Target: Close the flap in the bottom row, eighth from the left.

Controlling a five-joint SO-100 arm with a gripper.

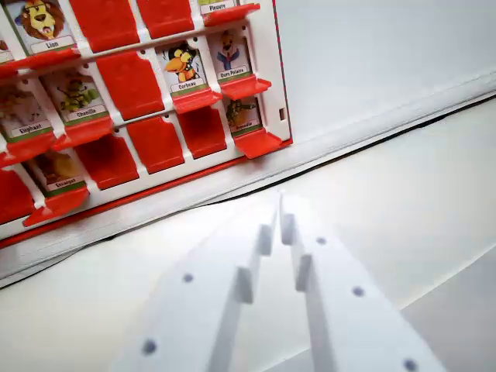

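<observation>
- A white bench [434,201] carries everything.
- A red game board [139,116] with animal-card flaps lies on it, at the wrist view's upper left.

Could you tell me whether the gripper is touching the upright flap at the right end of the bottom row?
Apart. The wrist view shows bare white surface between the gripper tips and the bottom-right flap, which stands well beyond them.

A plain tabletop test setup: a red flap game board [139,116] on a white surface [403,194].

Game board [139,116] stands upper left, beyond the jaws.
</observation>
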